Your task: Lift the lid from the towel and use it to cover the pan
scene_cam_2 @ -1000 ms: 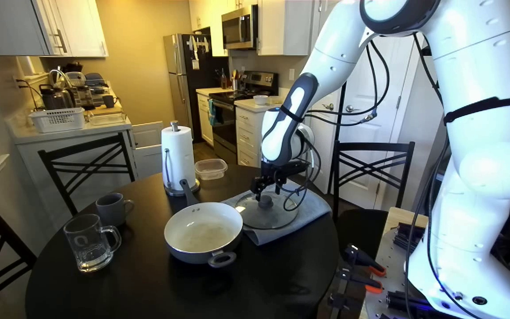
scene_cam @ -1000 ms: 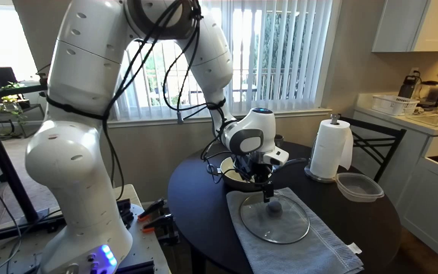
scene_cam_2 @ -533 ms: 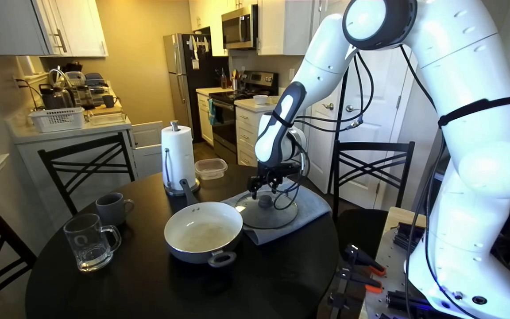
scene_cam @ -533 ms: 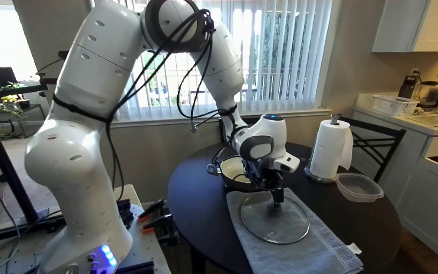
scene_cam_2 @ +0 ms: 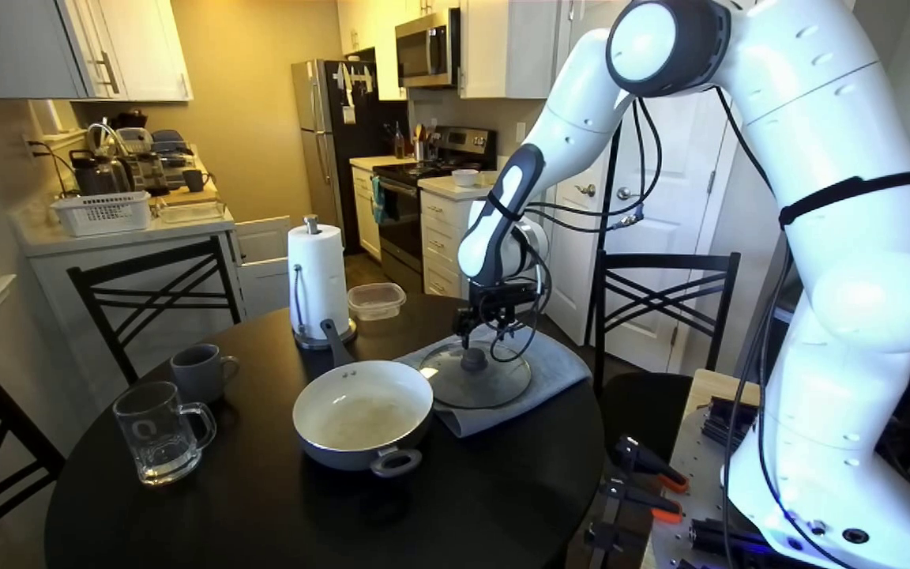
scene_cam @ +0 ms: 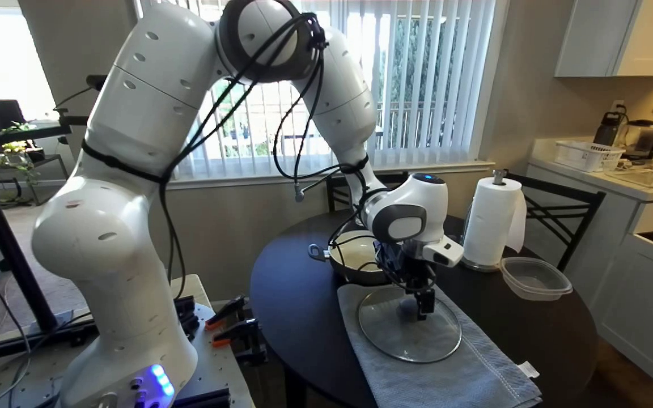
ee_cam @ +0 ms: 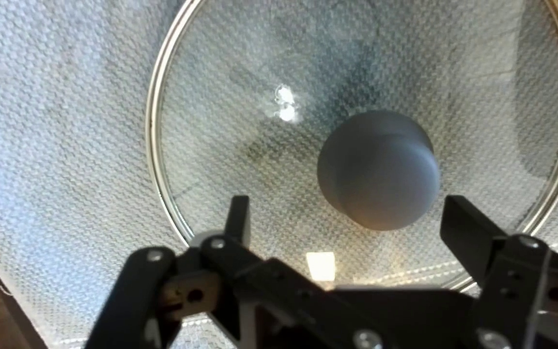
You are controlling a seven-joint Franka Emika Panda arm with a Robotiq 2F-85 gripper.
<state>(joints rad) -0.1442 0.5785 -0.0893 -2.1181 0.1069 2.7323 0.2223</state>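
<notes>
The clear glass lid (scene_cam: 383,334) with a metal rim lies flat on the grey-blue towel (scene_cam: 457,379); both also show in an exterior view, the lid (scene_cam_2: 494,389) and the towel (scene_cam_2: 562,370). Its dark grey round knob (ee_cam: 380,169) shows large in the wrist view, ahead of the fingertips and nearer the right finger (ee_cam: 468,223). My gripper (ee_cam: 347,198) is open and empty, above the lid close to the knob. Exact height is hard to tell. In both exterior views the gripper (scene_cam: 425,309) hangs pointing down. The pan (scene_cam_2: 364,407), pale inside, stands uncovered beside the towel.
A paper towel roll (scene_cam_2: 318,280) and a clear plastic container (scene_cam_2: 377,302) stand behind the pan. A glass mug (scene_cam_2: 161,435) and a grey mug (scene_cam_2: 201,373) stand on the pan's far side from the lid. The pan's long handle (scene_cam_2: 336,344) points toward the roll.
My gripper has moved across the lid, rightward in an exterior view, from the knob's near side to past it in that view. The lid, towel and pan have not moved.
</notes>
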